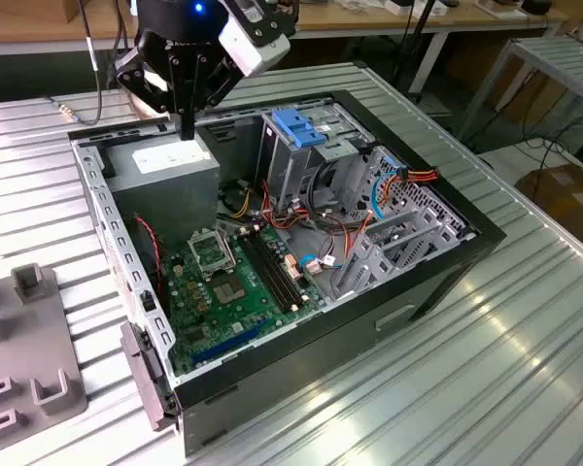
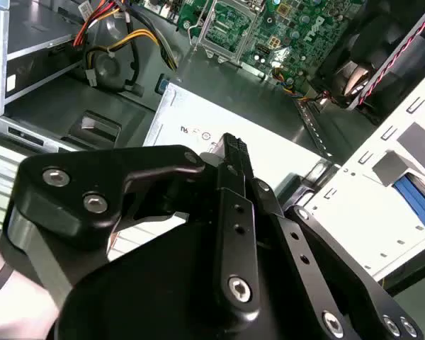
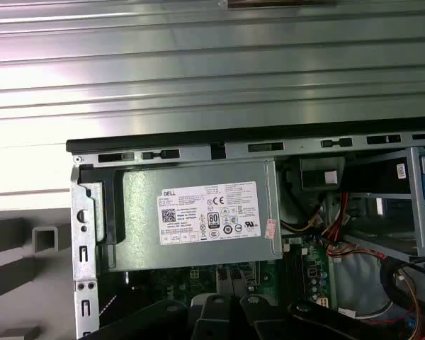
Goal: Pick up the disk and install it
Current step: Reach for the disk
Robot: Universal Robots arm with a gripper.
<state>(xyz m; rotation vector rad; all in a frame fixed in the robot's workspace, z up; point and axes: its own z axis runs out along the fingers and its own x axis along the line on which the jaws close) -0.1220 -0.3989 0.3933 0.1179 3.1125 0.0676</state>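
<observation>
We see the fingers point(image 1: 187, 124) closed together, gripping nothing, pointing straight down just above the grey power supply point(image 1: 165, 167) in a corner of the open computer case point(image 1: 437, 254) on the ribbed tabletop point(image 1: 496, 379). The disk point(image 1: 295, 128) – as far as we can tell from its blue bracket – sits in the grey holder on the tabletop beside the case, well apart from the fingers. The green motherboard point(image 1: 228, 291) lies on the case floor beside the power supply.

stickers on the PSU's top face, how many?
2: a large white label mid-face on the PSU, and a small sticker beside it near the face's edge. Some of the PSU's other faces are hidden.
</observation>
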